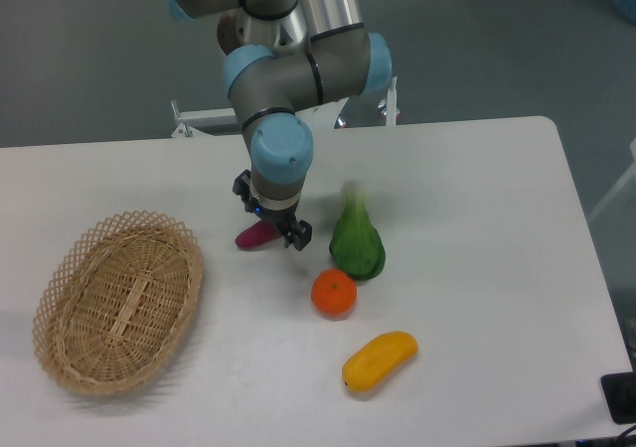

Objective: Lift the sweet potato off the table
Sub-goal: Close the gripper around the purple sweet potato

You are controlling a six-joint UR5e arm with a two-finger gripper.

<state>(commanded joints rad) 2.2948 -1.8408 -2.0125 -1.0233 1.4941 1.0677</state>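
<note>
The purple-magenta sweet potato (254,236) lies on the white table (467,199), just right of the basket. Only its left end shows, because the rest is hidden under the gripper. My gripper (271,221) points straight down right over the sweet potato, with black finger parts showing on both sides of the wrist. The fingertips are hidden by the wrist, but the jaws are open, not closed on the sweet potato, and it is still on the table.
An oval wicker basket (119,303) stands at the left. A green leafy vegetable (357,243) lies just right of the gripper, a round orange (334,294) in front of it, and a yellow-orange oblong fruit (380,361) nearer the front edge.
</note>
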